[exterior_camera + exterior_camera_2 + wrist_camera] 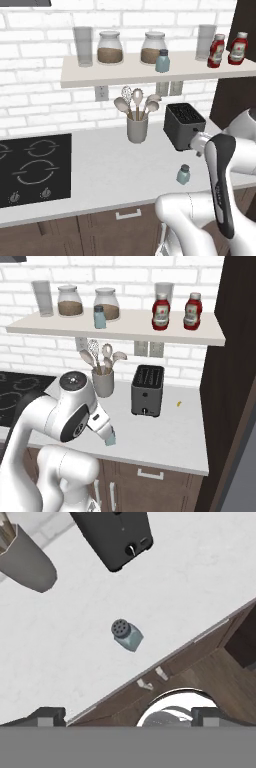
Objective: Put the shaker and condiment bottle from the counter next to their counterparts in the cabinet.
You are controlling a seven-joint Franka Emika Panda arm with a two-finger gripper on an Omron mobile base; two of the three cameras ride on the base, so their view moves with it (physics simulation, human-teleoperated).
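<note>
Two red bottles already stand on the beige shelf (125, 75). Our pincer (127, 714) hangs wide open above the small blue-grey shaker (127, 635) on the white counter (200, 577). Next we go down and grab it.

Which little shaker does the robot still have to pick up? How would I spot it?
Find the white counter under the shelf, then the black toaster. Just in front of the toaster, near the counter's front edge, stands the small blue-grey shaker with a dark cap. Its twin sits up on the shelf; this one stands alone on the counter.
</note>
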